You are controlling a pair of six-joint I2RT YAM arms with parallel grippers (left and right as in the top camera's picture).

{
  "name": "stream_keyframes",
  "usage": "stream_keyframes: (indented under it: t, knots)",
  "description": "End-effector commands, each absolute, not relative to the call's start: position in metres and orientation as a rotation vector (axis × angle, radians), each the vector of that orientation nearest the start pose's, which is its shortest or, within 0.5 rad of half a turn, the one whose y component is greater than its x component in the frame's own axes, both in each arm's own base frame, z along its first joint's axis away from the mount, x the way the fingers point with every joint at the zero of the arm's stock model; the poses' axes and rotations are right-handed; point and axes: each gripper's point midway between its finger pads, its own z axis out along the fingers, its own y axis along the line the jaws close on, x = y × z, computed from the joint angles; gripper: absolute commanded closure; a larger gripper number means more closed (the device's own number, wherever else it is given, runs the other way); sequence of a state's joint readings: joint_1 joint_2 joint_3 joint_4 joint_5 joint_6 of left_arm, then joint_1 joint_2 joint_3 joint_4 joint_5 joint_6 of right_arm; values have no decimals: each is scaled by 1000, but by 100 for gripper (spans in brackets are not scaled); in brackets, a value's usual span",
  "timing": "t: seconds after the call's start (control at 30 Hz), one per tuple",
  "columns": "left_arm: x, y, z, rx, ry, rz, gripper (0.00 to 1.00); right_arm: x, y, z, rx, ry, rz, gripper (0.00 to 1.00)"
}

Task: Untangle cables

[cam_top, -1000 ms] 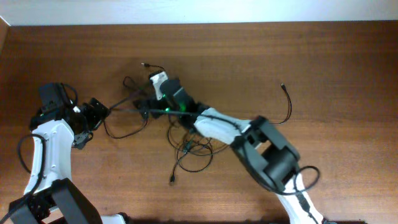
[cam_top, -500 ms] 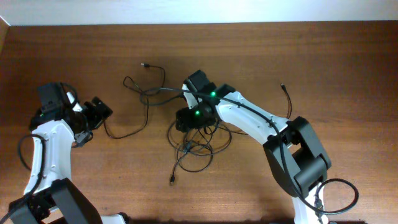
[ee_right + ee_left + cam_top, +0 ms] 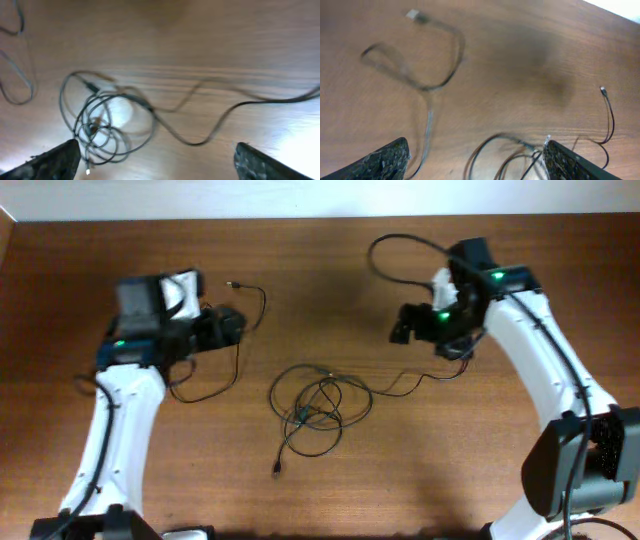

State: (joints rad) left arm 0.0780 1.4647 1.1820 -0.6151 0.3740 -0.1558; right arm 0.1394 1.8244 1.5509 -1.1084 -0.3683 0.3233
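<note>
The cables lie in two groups on the brown table (image 3: 330, 480). A coiled tangle (image 3: 318, 408) (image 3: 100, 125) sits mid-table, and one strand (image 3: 410, 385) trails from it to the right. A separate thin cable (image 3: 238, 350) (image 3: 451, 70) runs on the left, its small plug (image 3: 232, 283) (image 3: 413, 15) at the back. My left gripper (image 3: 236, 326) (image 3: 476, 164) hovers open over that cable, holding nothing. My right gripper (image 3: 403, 328) (image 3: 157, 165) hangs open above the trailing strand, right of the coil, with nothing between its fingers. Another loose plug end (image 3: 603, 90) shows in the left wrist view.
A black cord (image 3: 395, 242) arcs from the right arm's wrist over the back of the table. The table's back edge meets a white wall (image 3: 320, 195). Bare wood lies between the two grippers.
My right arm has drawn back from the tangle to the right rear. My left arm has swung toward the back over the left cable. The left cable now lies apart from the coil.
</note>
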Motion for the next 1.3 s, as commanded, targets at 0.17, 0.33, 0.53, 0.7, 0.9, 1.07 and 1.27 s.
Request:
stream_keyframes:
  t: [0.17,0.33,0.53,0.7,0.9,1.07,1.27]
  knots:
    - [446,-86,186,34,2394,-168,100,379,71,125,379,2951,571,1]
    - [460,-80,136,54,2481,-79,100,379,72,125,379,2951,571,2]
    - [479,-44,148,-90,2412,44,35,379,72,125,377,2952,571,2]
    - [489,-12,151,-305,2372,19,23,379,72,125,377,2952,571,2]
    - [486,9,99,-630,2437,-43,25,379,72,125,377,2952,571,2]
    - [485,12,89,-665,2449,-47,41,379,72,125,377,2952,571,1]
    - [486,11,58,-671,2503,-28,94,379,72,125,377,2952,571,2]
